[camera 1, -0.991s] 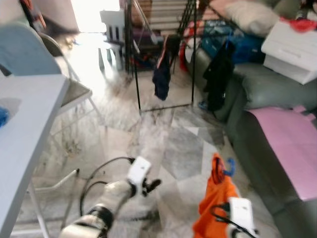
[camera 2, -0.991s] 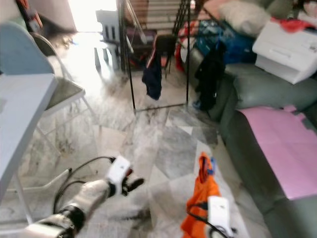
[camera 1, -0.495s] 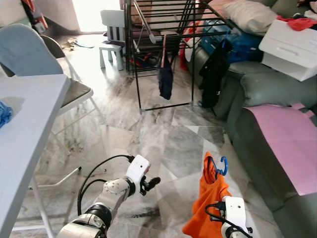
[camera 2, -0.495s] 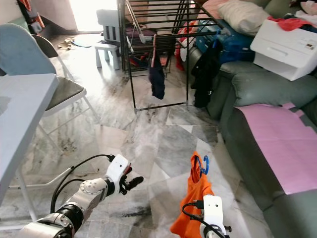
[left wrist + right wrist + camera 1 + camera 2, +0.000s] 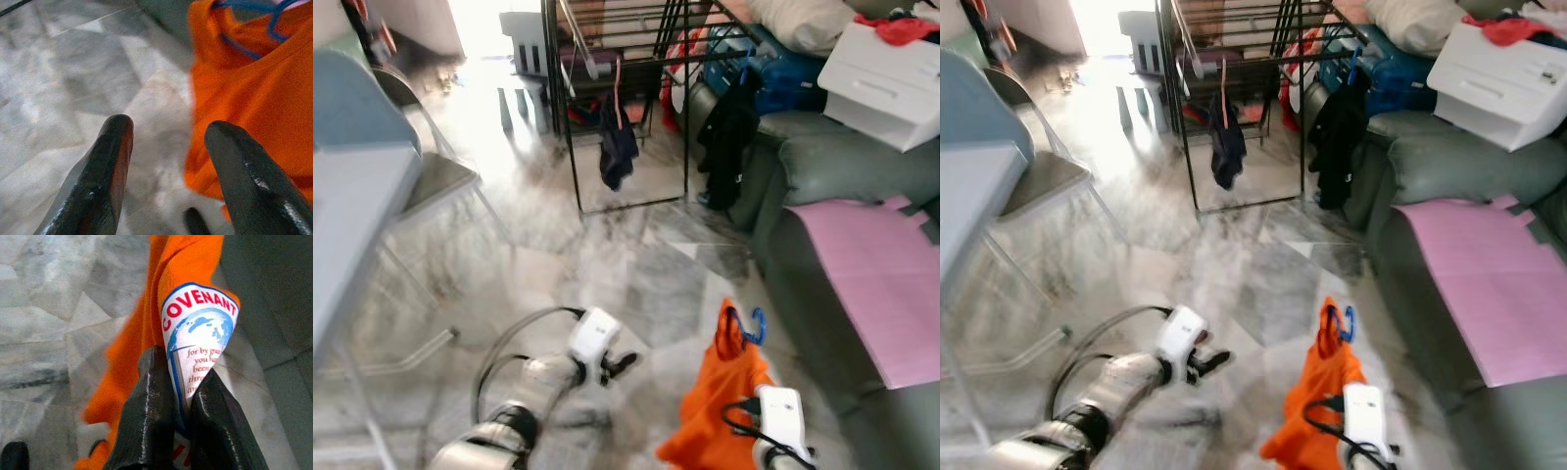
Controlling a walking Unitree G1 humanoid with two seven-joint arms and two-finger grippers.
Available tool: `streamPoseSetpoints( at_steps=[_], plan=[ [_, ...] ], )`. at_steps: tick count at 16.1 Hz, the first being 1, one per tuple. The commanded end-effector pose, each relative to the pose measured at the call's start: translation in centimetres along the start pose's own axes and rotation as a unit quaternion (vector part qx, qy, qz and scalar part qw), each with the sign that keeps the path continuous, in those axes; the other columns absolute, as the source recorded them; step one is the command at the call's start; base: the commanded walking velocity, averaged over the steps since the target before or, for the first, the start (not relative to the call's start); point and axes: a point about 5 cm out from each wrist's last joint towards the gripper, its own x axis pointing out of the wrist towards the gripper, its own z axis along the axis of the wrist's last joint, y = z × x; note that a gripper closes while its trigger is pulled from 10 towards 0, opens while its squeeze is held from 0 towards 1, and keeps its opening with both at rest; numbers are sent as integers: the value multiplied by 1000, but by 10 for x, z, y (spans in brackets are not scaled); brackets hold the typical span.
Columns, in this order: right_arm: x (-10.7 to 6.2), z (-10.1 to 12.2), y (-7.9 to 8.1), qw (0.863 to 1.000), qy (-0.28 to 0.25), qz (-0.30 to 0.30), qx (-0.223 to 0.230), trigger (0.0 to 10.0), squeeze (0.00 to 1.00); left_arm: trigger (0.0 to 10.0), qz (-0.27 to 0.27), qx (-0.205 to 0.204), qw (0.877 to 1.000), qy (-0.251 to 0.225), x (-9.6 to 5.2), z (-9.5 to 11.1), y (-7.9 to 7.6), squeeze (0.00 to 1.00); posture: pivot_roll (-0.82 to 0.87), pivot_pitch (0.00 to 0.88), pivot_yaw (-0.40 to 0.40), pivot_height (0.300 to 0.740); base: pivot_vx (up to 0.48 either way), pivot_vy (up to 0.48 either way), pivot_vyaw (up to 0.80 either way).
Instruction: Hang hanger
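Observation:
An orange shirt (image 5: 720, 401) hangs on a blue hanger (image 5: 751, 328) low at the front right, over the marble floor. My right gripper (image 5: 183, 377) is shut on the shirt's fabric, at a white printed patch (image 5: 200, 328). My left gripper (image 5: 168, 127) is open with nothing between its fingers; it sits low at the front left (image 5: 625, 364), a short way left of the shirt. A black drying rack (image 5: 617, 59) stands ahead across the floor, with a dark garment (image 5: 617, 157) on a pink hanger hung on it.
A grey sofa (image 5: 842, 186) with a pink sheet (image 5: 871, 274) runs along the right, with a white box (image 5: 891, 69) on it. Black clothes (image 5: 729, 127) hang at the sofa's end. A grey table (image 5: 352, 225) and chair (image 5: 372, 108) stand at the left.
The whole picture has shifted and blurred, so the camera has moved. Both arms have moved a little, and the shirt stays in the right gripper.

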Motion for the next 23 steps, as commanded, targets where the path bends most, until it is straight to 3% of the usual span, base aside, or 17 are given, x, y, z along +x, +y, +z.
streamPoseSetpoints(
  at_steps=[1,8,10,11,13,15,17,18,20,23],
  plan=[
    [0,4,-1,1000,-12,-2,-1,10000,0,10000,-1,1,1000,-9,2,6,0,0,17,0,-13,740,0,0,0],
    [-3,-3,-3,1000,-5,-2,-2,10000,0,10000,2,1,1000,-10,1,7,1,0,9,0,-8,740,0,0,0],
    [-6,-2,2,999,-22,23,-23,10000,0,10000,21,8,1000,-19,1,10,5,0,9,0,-7,740,0,0,0],
    [-9,6,6,996,-56,41,-53,10000,0,10000,33,16,999,-28,1,15,7,0,11,0,-7,740,0,0,0],
    [-19,32,12,983,-134,87,-90,10000,0,10000,47,47,997,-45,4,29,11,0,8,0,-6,740,0,0,0],
    [-28,49,19,971,-165,147,-95,10000,0,10000,49,67,994,-64,6,44,12,0,3,0,-3,740,0,0,0],
    [-44,67,30,950,-195,227,-93,10000,0,10000,68,79,991,-88,8,61,15,0,-1,0,0,740,0,0,0],
    [-58,75,38,933,-201,285,-87,10000,0,10000,87,84,987,-103,8,71,18,0,-3,0,0,740,0,0,0],
    [-71,79,42,919,-186,341,-70,10000,0,10000,107,78,983,-127,9,83,20,0,-10,0,3,740,0,0,0],
    [-76,68,39,914,-151,368,-77,10000,0,10000,115,70,982,-130,9,84,20,0,-15,0,0,740,0,0,0]
  ],
)
